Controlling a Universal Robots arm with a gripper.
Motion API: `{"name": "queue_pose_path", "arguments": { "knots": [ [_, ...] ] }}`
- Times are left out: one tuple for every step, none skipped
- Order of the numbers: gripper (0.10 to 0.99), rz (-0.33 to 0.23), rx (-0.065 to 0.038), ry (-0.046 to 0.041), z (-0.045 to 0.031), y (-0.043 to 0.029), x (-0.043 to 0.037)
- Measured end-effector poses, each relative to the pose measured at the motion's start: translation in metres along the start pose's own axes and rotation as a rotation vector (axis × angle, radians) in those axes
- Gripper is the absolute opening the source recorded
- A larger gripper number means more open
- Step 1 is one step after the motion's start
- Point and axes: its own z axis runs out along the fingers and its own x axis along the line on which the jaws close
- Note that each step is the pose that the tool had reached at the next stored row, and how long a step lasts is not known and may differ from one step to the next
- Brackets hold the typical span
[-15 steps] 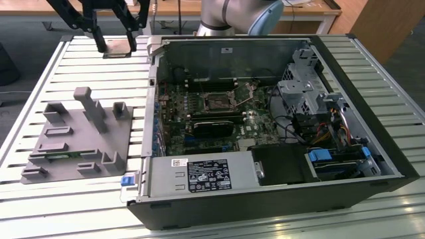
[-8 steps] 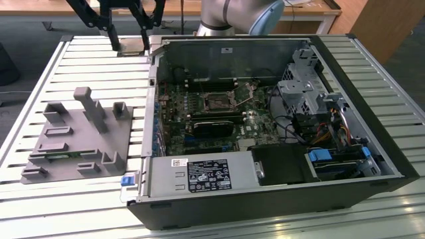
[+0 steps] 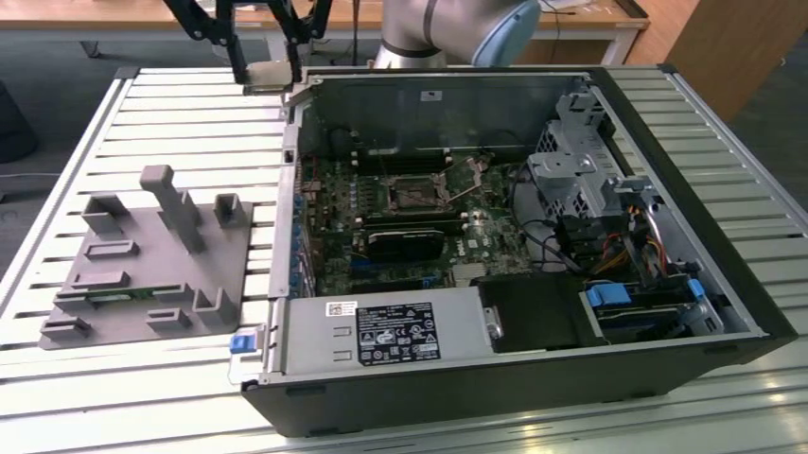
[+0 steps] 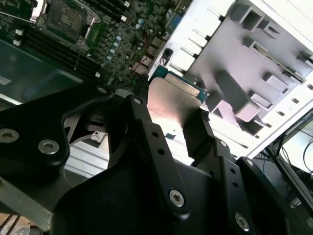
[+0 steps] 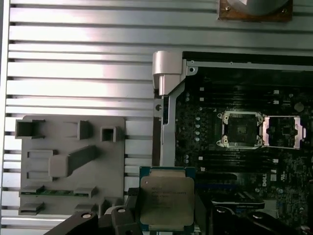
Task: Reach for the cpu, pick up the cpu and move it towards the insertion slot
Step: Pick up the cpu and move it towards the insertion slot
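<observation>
The cpu (image 3: 268, 79), a flat square chip with a shiny metal top, hangs in the air over the slatted table just outside the open computer case's far corner, on the exterior view's left. My gripper (image 3: 268, 66) is shut on it, one black finger on each side. In both wrist views the cpu (image 5: 166, 201) (image 4: 172, 98) sits between the black fingers (image 4: 143, 128). The insertion slot (image 3: 414, 192) (image 5: 240, 129) (image 4: 63, 17) lies on the motherboard inside the case, its metal frame open, well apart from the chip.
The open computer case (image 3: 682, 142) holds the motherboard, a long black card (image 3: 401, 242), cables and a drive cage (image 3: 574, 170). A grey plastic fixture (image 3: 151, 255) (image 5: 68, 161) with upright blocks lies on the slatted metal table (image 3: 165, 123) on the exterior view's left.
</observation>
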Motion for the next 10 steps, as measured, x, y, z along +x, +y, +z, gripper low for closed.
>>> {"name": "queue_pose_path", "arguments": {
  "knots": [
    [0.533, 0.0, 0.0, 0.0001, 0.0001, 0.0028, -0.0019],
    [0.533, 0.0, 0.0, 0.0001, 0.0002, 0.0053, -0.004],
    [0.533, 0.0, 0.0, 0.0001, 0.0003, 0.0074, -0.0066],
    [0.533, 0.0, 0.0, 0.0001, 0.0005, 0.0095, -0.0092],
    [0.533, 0.0, 0.0, 0.0001, 0.0007, 0.0119, -0.0122],
    [0.533, 0.0, 0.0, 0.0, 0.0009, 0.014, -0.0149],
    [0.533, 0.0, 0.0, 0.0001, 0.001, 0.0159, -0.0177],
    [0.533, 0.0, 0.0, 0.0001, 0.0011, 0.0177, -0.0207],
    [0.533, 0.0, 0.0, 0.0001, 0.0012, 0.0192, -0.0237],
    [0.533, 0.0, 0.0, 0.0001, 0.0014, 0.0205, -0.0269]
  ]
}}
